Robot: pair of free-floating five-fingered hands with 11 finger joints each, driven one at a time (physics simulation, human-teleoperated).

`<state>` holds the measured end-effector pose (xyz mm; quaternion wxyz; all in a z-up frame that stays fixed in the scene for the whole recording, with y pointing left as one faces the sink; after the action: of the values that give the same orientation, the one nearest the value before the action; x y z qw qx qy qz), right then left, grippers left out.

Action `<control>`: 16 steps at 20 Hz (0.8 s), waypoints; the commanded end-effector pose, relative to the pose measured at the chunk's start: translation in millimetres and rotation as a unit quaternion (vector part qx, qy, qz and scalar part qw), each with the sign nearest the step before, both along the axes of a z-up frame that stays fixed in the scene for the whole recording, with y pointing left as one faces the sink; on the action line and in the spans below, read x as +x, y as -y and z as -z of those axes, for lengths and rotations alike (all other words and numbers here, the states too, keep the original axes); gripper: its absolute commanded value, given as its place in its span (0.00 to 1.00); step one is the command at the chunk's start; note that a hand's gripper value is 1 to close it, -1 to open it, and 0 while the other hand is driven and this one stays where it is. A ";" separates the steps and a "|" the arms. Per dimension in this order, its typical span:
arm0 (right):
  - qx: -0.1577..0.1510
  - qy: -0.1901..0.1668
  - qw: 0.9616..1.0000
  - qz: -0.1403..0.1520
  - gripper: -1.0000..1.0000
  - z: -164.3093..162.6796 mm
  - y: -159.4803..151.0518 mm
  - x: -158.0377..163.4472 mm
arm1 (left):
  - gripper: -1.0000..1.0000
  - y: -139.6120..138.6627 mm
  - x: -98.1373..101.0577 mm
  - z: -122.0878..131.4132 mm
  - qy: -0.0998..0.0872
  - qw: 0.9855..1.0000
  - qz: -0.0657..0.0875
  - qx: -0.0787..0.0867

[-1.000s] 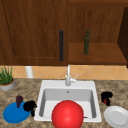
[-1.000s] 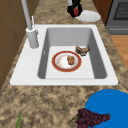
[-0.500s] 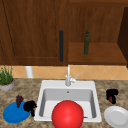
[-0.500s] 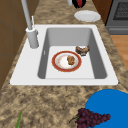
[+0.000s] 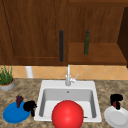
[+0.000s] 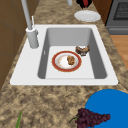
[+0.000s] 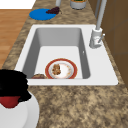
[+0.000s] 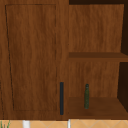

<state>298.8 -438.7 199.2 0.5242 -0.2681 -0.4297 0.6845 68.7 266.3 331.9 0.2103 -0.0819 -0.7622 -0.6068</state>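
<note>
My right hand (image 5: pixel 116 99) hangs just above a white plate (image 5: pixel 117 118) on the counter right of the sink, fingers curled round a small red item (image 5: pixel 115 103). In the right side view the same hand (image 7: pixel 12 83) holds the red item (image 7: pixel 8 102) over the plate (image 7: pixel 27 115). It also sits at the far end of the left side view, as the right hand (image 6: pixel 82 2) beyond the white plate (image 6: pixel 87 15). My left hand (image 5: pixel 30 106) hovers at the right edge of a blue plate (image 5: pixel 13 115) carrying purple grapes (image 5: pixel 18 100).
The sink (image 6: pixel 30 72) holds a red-rimmed plate (image 6: pixel 66 61) with food and a brown piece (image 6: pixel 82 49) beside it. A big red round shape (image 5: pixel 67 115) fronts the sink. A faucet (image 5: pixel 68 76), potted plant (image 5: pixel 6 78), shelf bottle (image 5: pixel 86 42) and stove (image 6: pixel 118 12) surround it.
The right hand has moved right and slightly down with the red item, closer over the white plate. The left hand has stayed put.
</note>
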 end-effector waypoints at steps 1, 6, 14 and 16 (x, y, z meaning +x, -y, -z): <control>0.000 0.001 1.000 0.019 1.00 15.4 0.0 -30.2 | 0.50 0.0 0.0 0.0 0.000 1.000 0.000 0.000; -0.006 0.006 1.000 0.020 1.00 50.1 0.8 -49.9 | 0.50 0.0 0.0 0.0 0.000 1.000 0.000 0.000; -0.003 0.012 1.000 0.011 0.00 111.7 1.0 -45.7 | 0.50 0.0 0.0 0.0 0.000 1.000 0.000 0.000; -0.013 -0.024 1.000 -0.008 0.00 99.3 -0.4 -46.3 | 0.50 0.0 0.0 0.0 0.000 1.000 0.000 0.000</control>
<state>252.3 -439.1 111.3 0.5228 -0.2535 -0.4205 0.6968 68.7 266.3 331.9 0.2103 -0.0819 -0.7622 -0.6068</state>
